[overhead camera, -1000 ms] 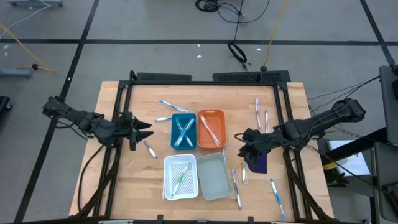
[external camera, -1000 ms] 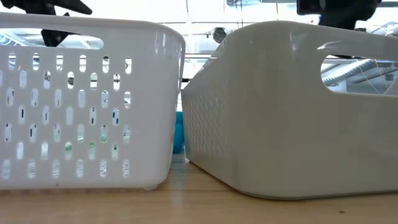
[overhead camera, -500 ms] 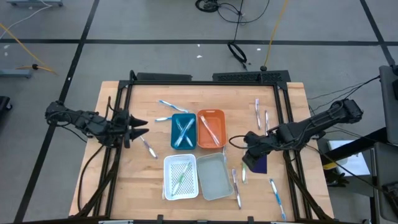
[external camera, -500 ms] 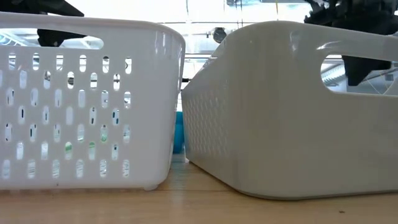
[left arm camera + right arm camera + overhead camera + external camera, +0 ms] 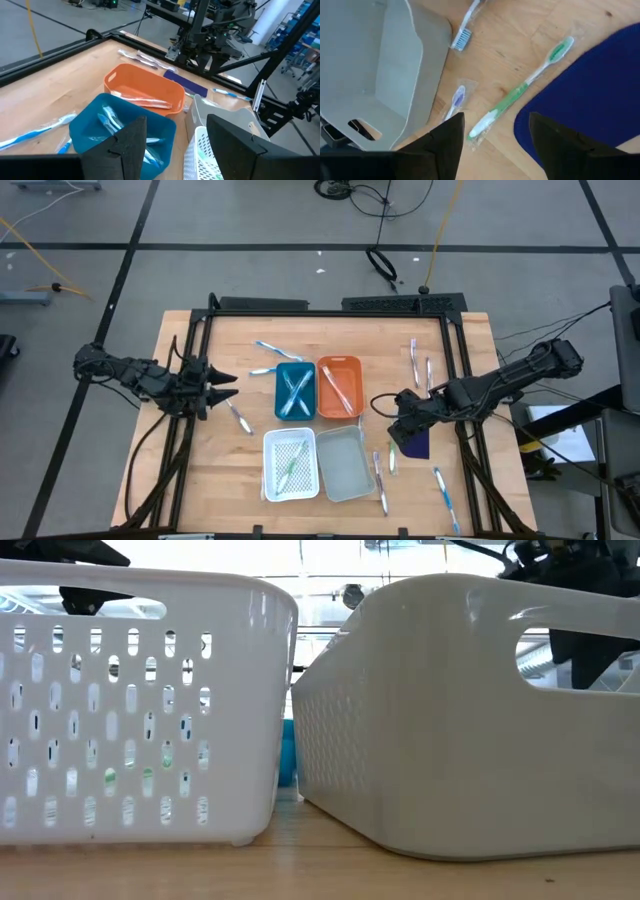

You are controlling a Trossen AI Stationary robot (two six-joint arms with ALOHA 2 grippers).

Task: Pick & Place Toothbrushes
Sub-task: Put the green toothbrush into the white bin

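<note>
Toothbrushes lie scattered on the wooden table. Two cross in the blue tray (image 5: 293, 392), some lie in the orange tray (image 5: 338, 388), and a green one is in the white perforated tray (image 5: 290, 463). My right gripper (image 5: 495, 150) is open, pointing down over a green toothbrush (image 5: 520, 92) that lies flat beside the dark blue pad (image 5: 585, 95); it is near the grey tray's (image 5: 345, 463) right side. My left gripper (image 5: 225, 386) is open and hovers left of the blue tray (image 5: 120, 130), above a loose toothbrush (image 5: 238, 417).
More toothbrushes lie near the far edge (image 5: 265, 347), at the right (image 5: 421, 365), and along the near right (image 5: 443, 488). A blue-bristled one (image 5: 465, 27) and a purple one (image 5: 455, 100) lie by the grey tray's wall (image 5: 375, 65). A black frame borders the table.
My right gripper has come down toward the table by the grey tray, over the green toothbrush. My left gripper has drawn back slightly toward the table's left edge. No toothbrush has moved.
</note>
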